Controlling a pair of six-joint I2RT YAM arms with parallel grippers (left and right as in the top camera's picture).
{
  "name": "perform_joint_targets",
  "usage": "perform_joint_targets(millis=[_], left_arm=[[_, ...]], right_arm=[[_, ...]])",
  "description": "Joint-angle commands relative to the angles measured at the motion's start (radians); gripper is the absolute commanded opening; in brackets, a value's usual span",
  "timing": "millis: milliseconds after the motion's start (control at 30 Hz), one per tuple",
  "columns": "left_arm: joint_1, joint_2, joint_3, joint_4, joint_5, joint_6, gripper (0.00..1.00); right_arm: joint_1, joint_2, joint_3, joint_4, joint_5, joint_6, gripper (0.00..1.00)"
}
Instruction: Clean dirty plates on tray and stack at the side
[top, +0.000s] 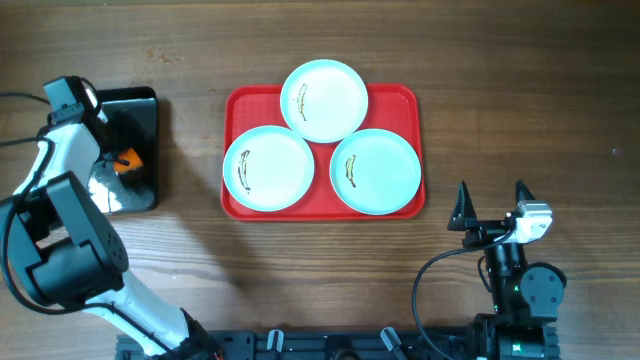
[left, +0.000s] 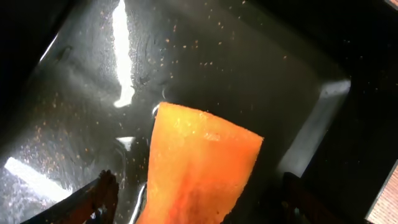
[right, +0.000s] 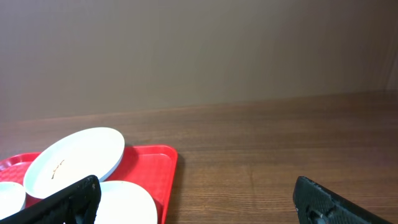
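Note:
Three pale plates lie on the red tray (top: 405, 100): one at the back (top: 324, 99), one front left (top: 268, 168), one front right (top: 375, 171), each with thin sauce smears. My left gripper (top: 118, 165) is far left over the black tray (top: 140, 110). In the left wrist view its fingers (left: 199, 202) are open, either side of an orange sponge (left: 199, 155), with gaps showing. My right gripper (top: 492, 192) is open and empty at the front right. The right wrist view shows its fingers (right: 196, 199), the tray's corner (right: 155, 168) and plates (right: 78, 158).
The black tray's wet, speckled bottom (left: 236, 68) reflects light. The sponge shows as a small orange patch in the overhead view (top: 127, 160). Bare wooden table (top: 520, 90) lies right of the red tray. The arm bases stand at the front edge.

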Motion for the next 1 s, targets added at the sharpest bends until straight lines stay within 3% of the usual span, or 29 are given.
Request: perform_joint_targets(millis=[0, 100, 267, 400, 867, 967], left_arm=[[0.002, 0.026, 0.006, 0.006, 0.011, 0.056, 0.86], [0.002, 0.049, 0.006, 0.015, 0.011, 0.055, 0.84], [0.001, 0.057, 0.006, 0.026, 0.011, 0.056, 0.73], [0.001, 0.057, 0.006, 0.022, 0.011, 0.067, 0.58], [0.001, 0.057, 0.006, 0.0, 0.008, 0.081, 0.55], [0.001, 0.057, 0.006, 0.0, 0.007, 0.081, 0.44]], right_arm=[[-0.004, -0.005, -0.001, 0.005, 0.011, 0.01, 1.0], [-0.004, -0.005, -0.001, 0.005, 0.011, 0.01, 1.0], [-0.004, -0.005, -0.001, 0.005, 0.011, 0.01, 1.0], [-0.004, -0.005, -0.001, 0.005, 0.011, 0.01, 1.0], [-0.004, -0.005, -0.001, 0.005, 0.011, 0.01, 1.0], [-0.004, -0.005, -0.001, 0.005, 0.011, 0.01, 1.0]])
